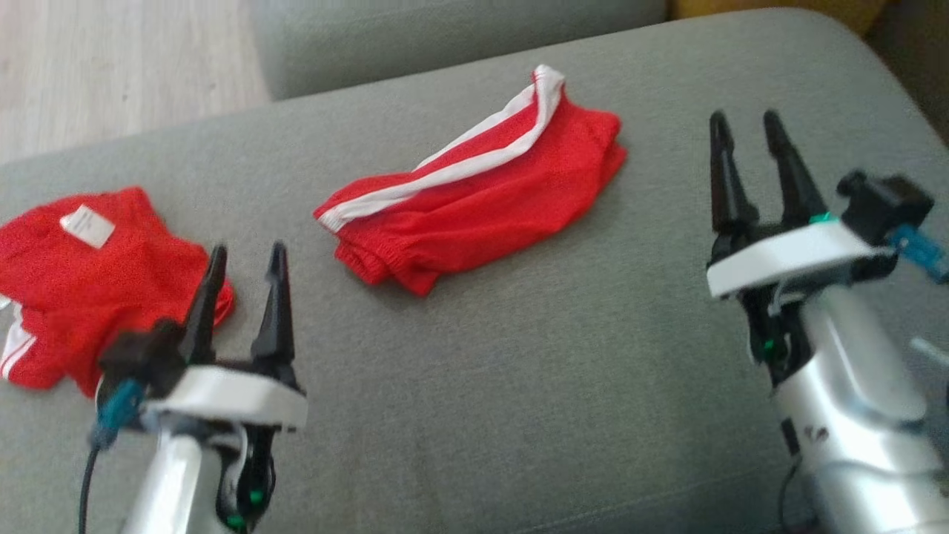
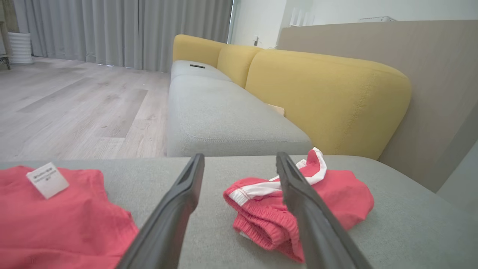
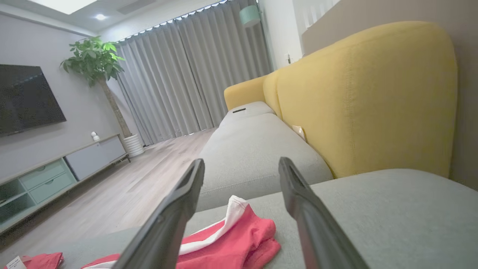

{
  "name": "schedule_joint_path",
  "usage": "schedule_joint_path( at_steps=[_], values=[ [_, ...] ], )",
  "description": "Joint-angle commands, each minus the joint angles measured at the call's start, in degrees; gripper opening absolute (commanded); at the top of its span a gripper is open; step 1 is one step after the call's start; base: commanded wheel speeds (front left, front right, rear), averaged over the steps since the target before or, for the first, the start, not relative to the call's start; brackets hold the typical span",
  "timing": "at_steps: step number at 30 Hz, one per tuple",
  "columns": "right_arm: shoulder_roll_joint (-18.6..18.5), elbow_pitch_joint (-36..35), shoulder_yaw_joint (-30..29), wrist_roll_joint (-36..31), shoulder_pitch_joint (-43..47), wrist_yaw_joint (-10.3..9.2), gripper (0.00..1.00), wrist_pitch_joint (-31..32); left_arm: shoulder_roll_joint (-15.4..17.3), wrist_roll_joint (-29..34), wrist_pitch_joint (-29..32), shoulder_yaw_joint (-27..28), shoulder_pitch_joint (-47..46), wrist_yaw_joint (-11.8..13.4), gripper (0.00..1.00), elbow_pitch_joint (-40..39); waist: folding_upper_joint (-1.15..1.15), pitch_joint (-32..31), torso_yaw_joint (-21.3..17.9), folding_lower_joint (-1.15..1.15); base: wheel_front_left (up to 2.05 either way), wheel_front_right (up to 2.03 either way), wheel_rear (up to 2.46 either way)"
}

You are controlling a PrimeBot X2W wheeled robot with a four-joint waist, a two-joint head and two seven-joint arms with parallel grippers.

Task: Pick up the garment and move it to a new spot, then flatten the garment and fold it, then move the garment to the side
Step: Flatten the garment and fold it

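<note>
Grey cushion (image 1: 519, 386), folded red garment (image 1: 474, 200), yellow backrest (image 2: 328, 97)

A grey sofa cushion (image 1: 519, 371) carries two pieces of clothing, well apart. Red shorts (image 1: 482, 200) with white stripes lie folded near its middle. A second red garment (image 1: 89, 297), with a white label (image 1: 87, 225) on top, lies rumpled at its left edge.

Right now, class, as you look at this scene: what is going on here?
A two-armed robot faces a grey sofa cushion. Its left gripper and right gripper are both open and hold nothing. Red shorts with white stripes lie folded in the middle of the cushion, between the two grippers. A second red garment with a white label lies rumpled at the robot's left, not yet flattened or folded.
</note>
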Motion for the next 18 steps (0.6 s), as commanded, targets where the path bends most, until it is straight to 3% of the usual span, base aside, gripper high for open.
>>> schedule_joint_path(
  at_steps=[1, 7, 18],
  values=[
    [1.2, -2.6, 0.4, -0.7, 0.8, -0.05, 1.00, -1.2, -0.8, 1.1, -0.7, 4.9, 1.1, -0.6, 1.00, -3.5, 0.00, -1.9, -1.5, 0.00, 0.00, 0.00, 0.00],
    [2.1, -3.8, -1.4, -1.8, 5.3, -0.05, 1.00, -2.0, -4.1, 3.3, -0.7, 10.2, 6.3, -3.0, 1.00, -5.8, 0.00, -2.7, -1.1, 0.00, 0.00, 0.00, 0.00],
    [2.2, -5.7, -4.8, -3.9, 8.7, -0.05, 1.00, -2.0, -5.2, 4.6, -0.7, 10.0, 4.4, -5.9, 1.00, -4.3, 0.00, -2.0, 3.0, 0.00, 0.00, 0.00, 0.00]
  ],
)
